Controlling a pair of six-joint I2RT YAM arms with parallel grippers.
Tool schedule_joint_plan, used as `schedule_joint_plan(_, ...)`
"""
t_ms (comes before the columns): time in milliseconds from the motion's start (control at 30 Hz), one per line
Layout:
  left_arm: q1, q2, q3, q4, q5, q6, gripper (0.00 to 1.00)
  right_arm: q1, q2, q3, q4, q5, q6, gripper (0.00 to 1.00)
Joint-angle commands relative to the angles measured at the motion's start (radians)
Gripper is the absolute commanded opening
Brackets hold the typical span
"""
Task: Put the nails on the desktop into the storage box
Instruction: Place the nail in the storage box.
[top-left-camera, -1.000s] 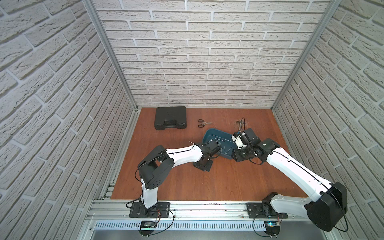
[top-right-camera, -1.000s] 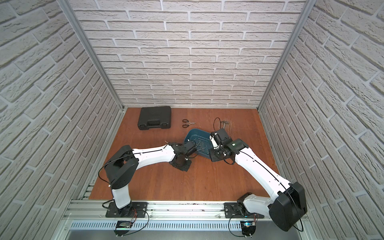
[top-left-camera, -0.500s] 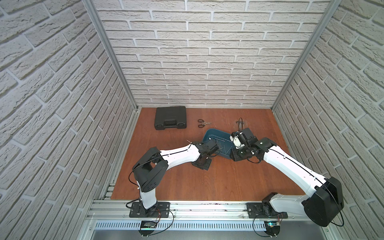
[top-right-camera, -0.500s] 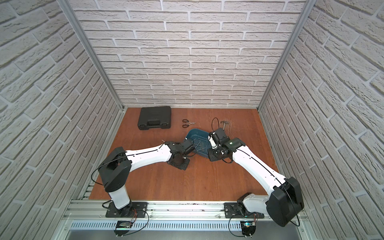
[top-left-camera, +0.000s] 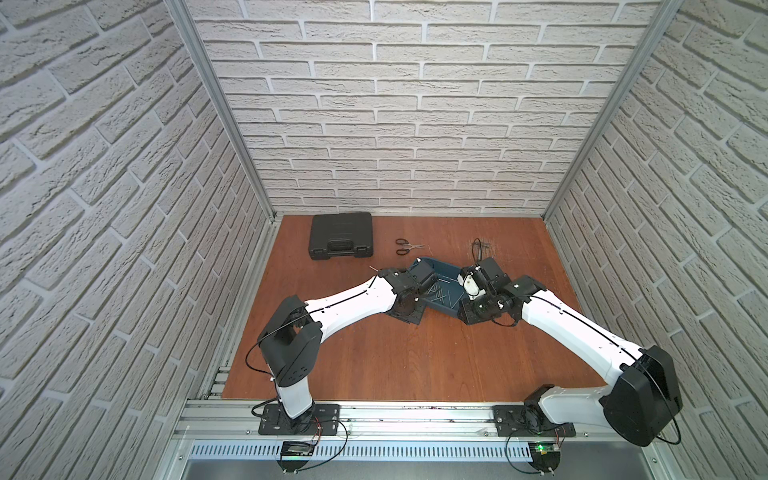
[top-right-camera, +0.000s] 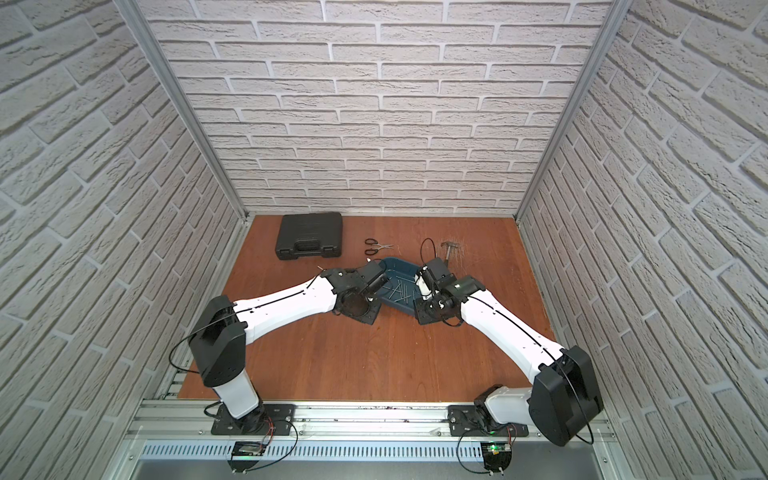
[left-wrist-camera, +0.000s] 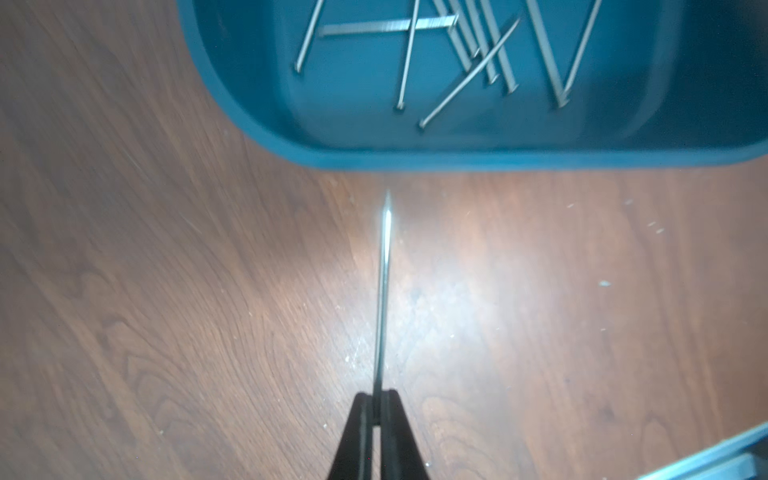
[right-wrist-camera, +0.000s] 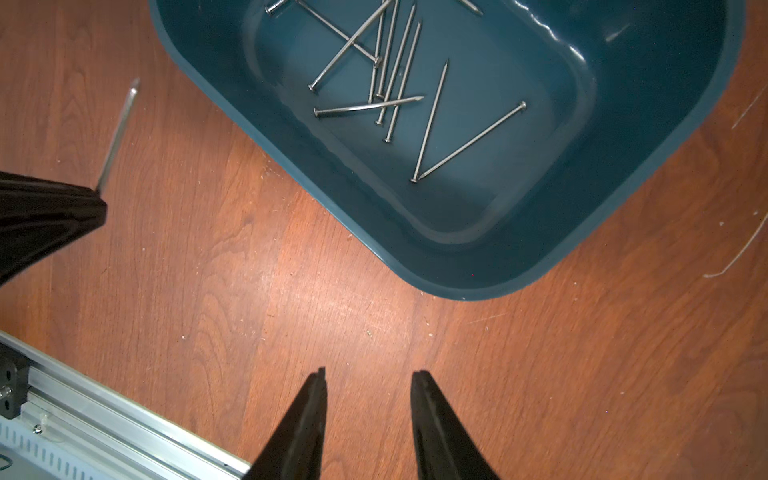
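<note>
Left gripper (left-wrist-camera: 377, 399) is pinched tight on one end of a single nail (left-wrist-camera: 384, 291). The shaft sticks straight out from the fingertips with its sharp tip aimed at the box (left-wrist-camera: 374, 156). The tip stops just short of the box's rim, over bare desk (left-wrist-camera: 166, 291). Whether the tip touches the wood cannot be told.

Right gripper (right-wrist-camera: 368, 378) stands partly open with nothing between its jaws, over the desk just outside a rounded corner of the box.

Inside the box a loose scatter of nails (right-wrist-camera: 399, 83) lies flat on the bottom, several crossing one another.

In both top views the two arms reach in from opposite sides of the box. A black case (top-left-camera: 341, 235) sits beyond the box to its left, near the back wall, and scissors (top-left-camera: 405, 246) lie between case and box. A hammer (top-right-camera: 451, 249) lies just beyond the box's far right corner.
</note>
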Motion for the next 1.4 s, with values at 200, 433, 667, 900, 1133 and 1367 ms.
schedule_joint_plan(200, 0.035, 0.055, 0.177, -0.044, 0.011, 0.076, 0.0, -0.005, -0.017, -0.012, 0.018, 0.013, 0.024, 0.38)
schedule_joint_plan(433, 0.052, 0.171, 0.372, -0.067, 0.036, 0.116, 0.0, -0.01, -0.039, -0.007, 0.002, 0.031, 0.028, 0.38)
schedule_joint_plan(667, 0.061, 0.231, 0.473, -0.069, 0.061, 0.133, 0.47, -0.02, -0.074, -0.007, -0.025, 0.061, 0.026, 0.38)
schedule_joint_plan(900, 0.08, 0.117, 0.439, 0.015, 0.045, 0.123, 0.98, -0.033, -0.094, -0.004, -0.038, 0.064, 0.018, 0.38)
schedule_joint_plan(1133, 0.132, -0.037, 0.34, 0.083, 0.002, 0.111, 0.98, -0.038, -0.096, 0.032, -0.028, 0.053, 0.017, 0.39)
schedule_joint_plan(1367, 0.213, -0.206, 0.205, 0.12, -0.089, 0.099, 0.98, -0.042, -0.115, 0.1, 0.01, 0.055, 0.015, 0.54)
